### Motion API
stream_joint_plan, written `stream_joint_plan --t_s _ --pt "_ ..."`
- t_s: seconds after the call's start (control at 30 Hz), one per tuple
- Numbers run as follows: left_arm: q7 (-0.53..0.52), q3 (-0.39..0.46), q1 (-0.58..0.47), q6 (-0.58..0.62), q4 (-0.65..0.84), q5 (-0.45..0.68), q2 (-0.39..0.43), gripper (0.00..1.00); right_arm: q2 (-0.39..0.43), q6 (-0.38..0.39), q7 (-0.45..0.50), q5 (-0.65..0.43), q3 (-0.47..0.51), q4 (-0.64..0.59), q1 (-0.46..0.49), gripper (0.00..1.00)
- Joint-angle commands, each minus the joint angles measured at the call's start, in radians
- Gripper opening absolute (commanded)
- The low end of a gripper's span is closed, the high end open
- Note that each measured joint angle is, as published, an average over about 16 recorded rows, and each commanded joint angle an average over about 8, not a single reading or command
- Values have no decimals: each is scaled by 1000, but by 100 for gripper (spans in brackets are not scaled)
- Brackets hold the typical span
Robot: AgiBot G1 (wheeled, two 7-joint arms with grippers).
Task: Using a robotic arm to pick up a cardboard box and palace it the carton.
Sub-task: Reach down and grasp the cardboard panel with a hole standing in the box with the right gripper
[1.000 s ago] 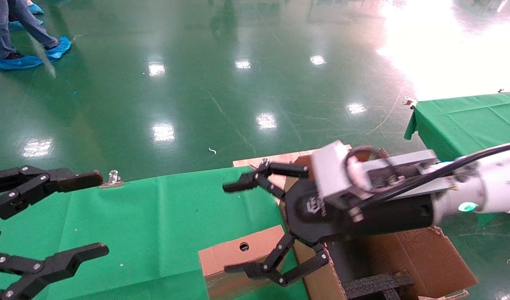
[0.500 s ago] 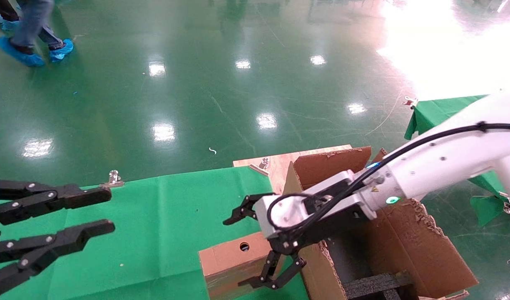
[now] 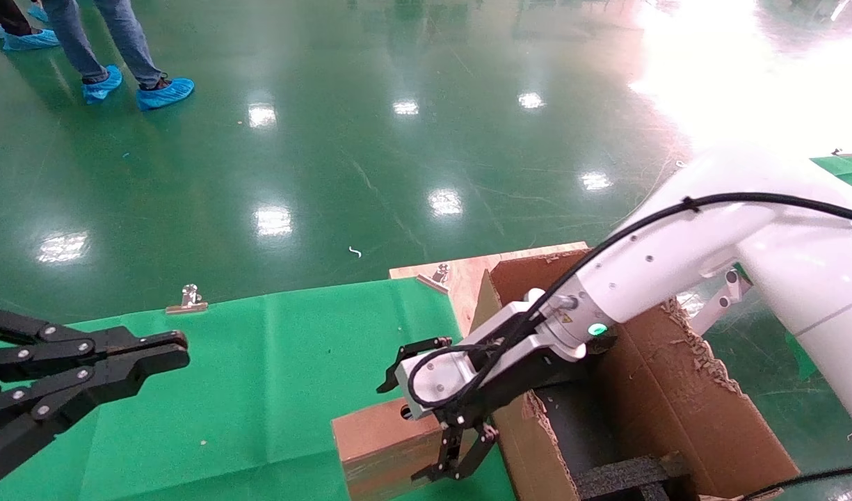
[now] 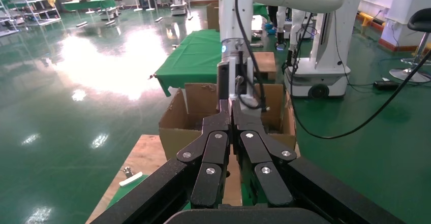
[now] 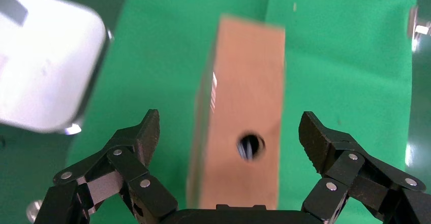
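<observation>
Since half a second earlier, right end effector had dropped lower over the cardboard box and swung to point down; left end effector had closed from fairly wide open to pressed together.

Right end effector: fingers spread wide, one fingertip beyond the box's far edge, the other at its near-right side. Right wrist view showed both fingers standing clear of the box on either side, nothing touching, nothing held. Box lay between the open fingers, hole-bearing face up, directly under the palm.

Cardboard box sat on the green-clothed worktop at about 6 o'clock in the head view, its right edge just beside the left wall of the carton. Carton stood at 4 o'clock, flaps ragged, black foam inside.

Left end effector hung at 9 o'clock above the cloth, well apart from the box, fingers pressed together, empty. White robotic arm reached in from 3 o'clock across the carton.
</observation>
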Motion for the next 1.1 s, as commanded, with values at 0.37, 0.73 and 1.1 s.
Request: stream_joint_plan --t_s 0.37,0.73,1.1 --pt "0 0 0 0 0 0 0 100 -57 8 -5 -105 -65 12 53 67" --pt "1 1 0 -1 0 0 0 100 -58 8 -6 -107 -67 13 54 0" --pt "0 1 0 -1 0 -1 0 100 -56 8 -6 -102 -63 13 51 0"
